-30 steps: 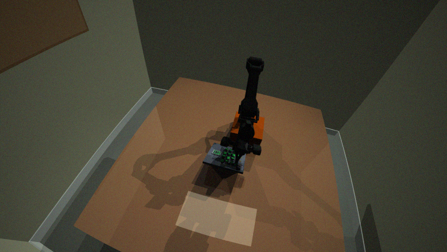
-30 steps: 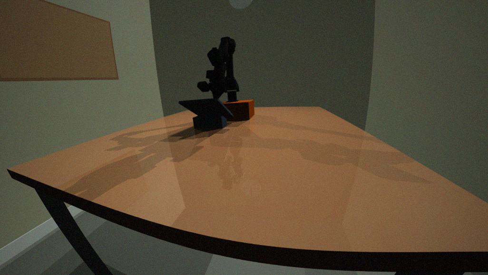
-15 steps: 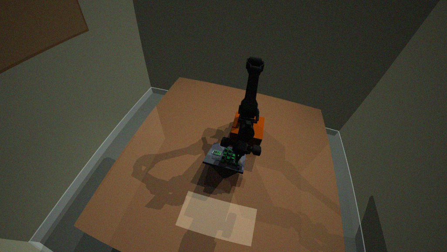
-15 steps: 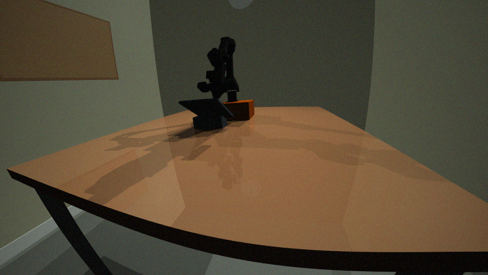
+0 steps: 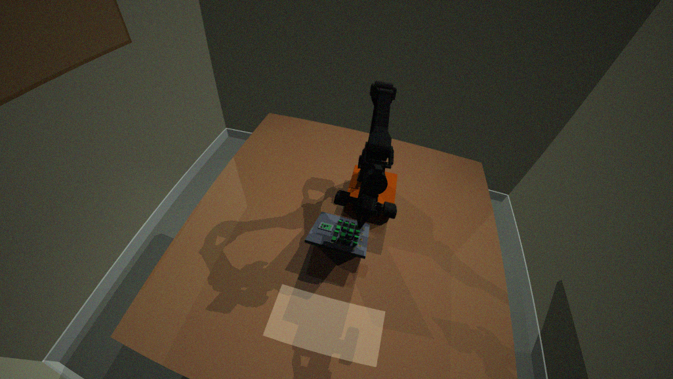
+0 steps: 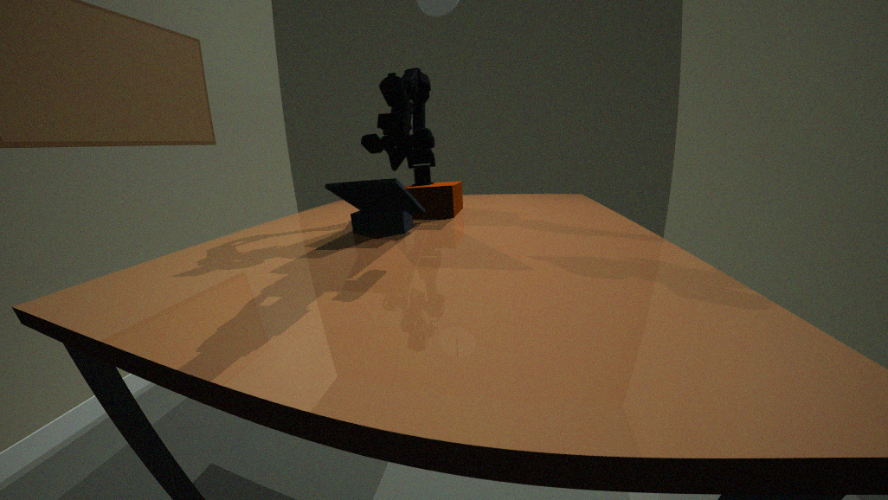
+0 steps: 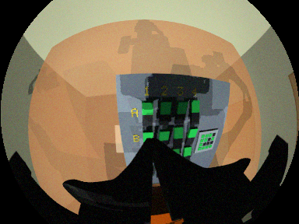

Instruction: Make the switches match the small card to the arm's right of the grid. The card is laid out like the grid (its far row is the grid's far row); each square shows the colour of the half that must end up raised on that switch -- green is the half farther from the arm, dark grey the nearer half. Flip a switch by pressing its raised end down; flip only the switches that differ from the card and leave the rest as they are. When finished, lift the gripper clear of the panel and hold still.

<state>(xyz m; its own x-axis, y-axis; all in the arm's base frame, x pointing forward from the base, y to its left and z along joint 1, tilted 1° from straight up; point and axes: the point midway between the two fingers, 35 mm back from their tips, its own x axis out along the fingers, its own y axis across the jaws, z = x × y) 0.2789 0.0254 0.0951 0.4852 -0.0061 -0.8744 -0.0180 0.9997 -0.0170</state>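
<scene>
The tilted grey-blue panel (image 5: 316,237) (image 6: 372,192) (image 7: 130,89) carries the switch grid, with far row A at the top in the wrist view. Switches A1 (image 7: 147,108), A2 (image 7: 166,108), A3 (image 7: 182,107) and A4 (image 7: 195,106) show green and dark halves, as do B2 (image 7: 164,135), B3 (image 7: 178,132) and B4 (image 7: 192,133). The card (image 5: 325,227) (image 7: 207,141) is mostly green with several dark squares. My gripper (image 5: 361,227) (image 6: 395,169) (image 7: 151,141) is shut and empty, above the panel's near part. Its fingers hide B1's lower part and most nearer switches in the wrist view. Which halves are raised is hard to tell.
The orange base block (image 5: 386,188) (image 6: 434,201) stands at the arm's foot, close to the panel. The panel rests on a dark pedestal (image 6: 380,223) on the wooden table (image 5: 188,263) (image 6: 559,372). A pale rectangle (image 5: 277,324) lies on the table beyond the panel.
</scene>
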